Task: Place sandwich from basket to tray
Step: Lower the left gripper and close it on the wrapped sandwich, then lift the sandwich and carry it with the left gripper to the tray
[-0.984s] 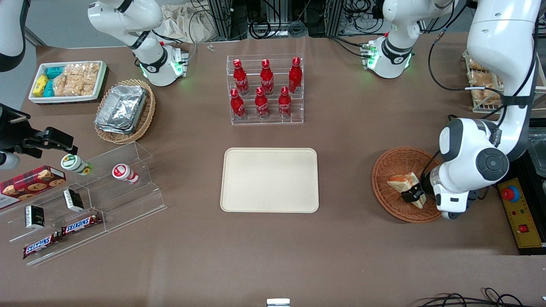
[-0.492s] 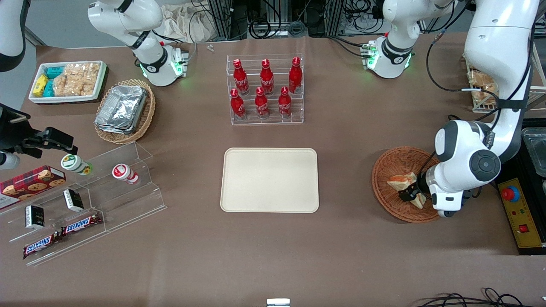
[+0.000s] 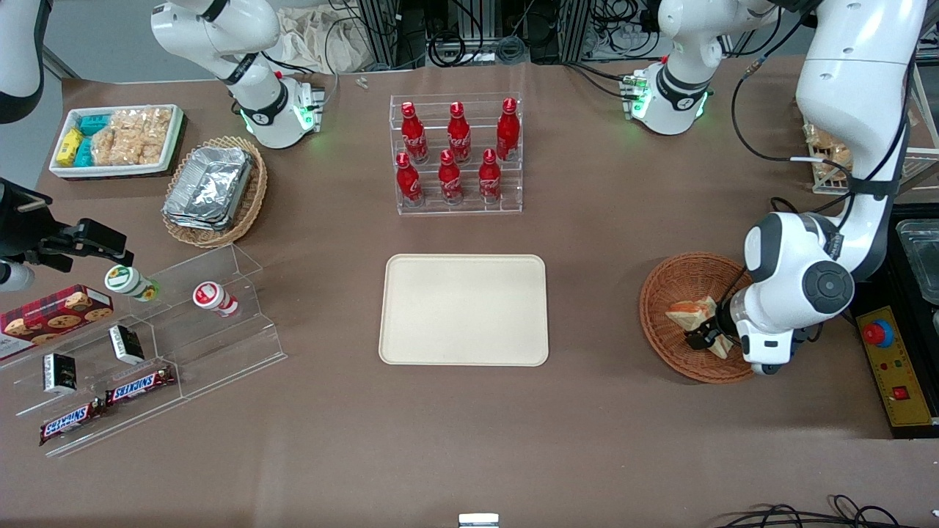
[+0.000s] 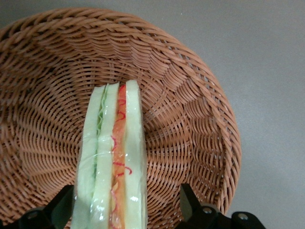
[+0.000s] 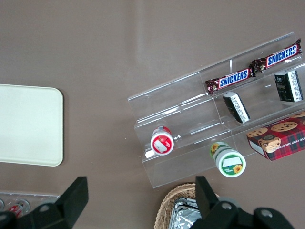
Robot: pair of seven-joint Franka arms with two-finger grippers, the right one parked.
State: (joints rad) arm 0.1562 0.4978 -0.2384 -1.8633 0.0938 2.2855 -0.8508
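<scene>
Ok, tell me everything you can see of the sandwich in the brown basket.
The sandwich is a wedge of white bread with orange-red, pale and green filling layers along its cut edge, under what looks like clear glossy wrap. It stands on edge inside the round woven basket, resting on the weave, near the middle. The gripper is coming down over the basket with its jaws open, one on each side of the sandwich; one looks close against the bread, the other stands well clear. The tray holds nothing.

The gripper (image 3: 706,339) is coming down over the sandwich (image 3: 689,315), with the tray (image 3: 463,309) well apart toward the parked arm's end of the worktop (image 3: 469,425).
</scene>
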